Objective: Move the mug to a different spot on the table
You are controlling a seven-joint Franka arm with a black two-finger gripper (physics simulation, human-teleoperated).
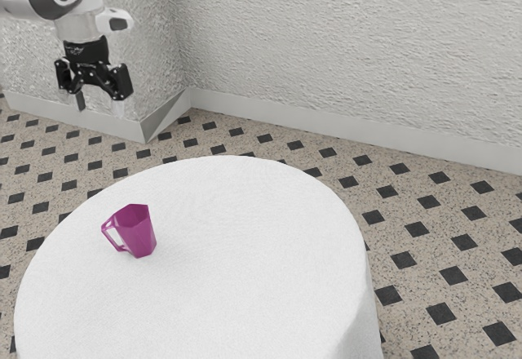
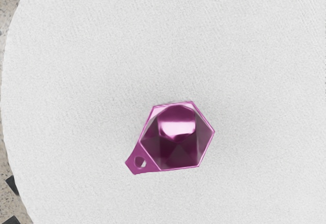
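Observation:
A magenta faceted mug [image 1: 133, 229] stands upright on the round white table [image 1: 245, 237], toward the exterior view's left side, its handle pointing to that left. From above, the mug [image 2: 175, 137] shows its hollow inside and its looped handle. My gripper [image 1: 99, 106] hangs high above the mug, well clear of the table, with its two fingers spread apart and nothing between them.
The white table [image 2: 153, 40] has broad bare surface to the exterior view's right of the mug and in front of it. Around it lies a tiled floor [image 1: 440, 212] with black diamonds, backed by a rough white wall [image 1: 342, 41].

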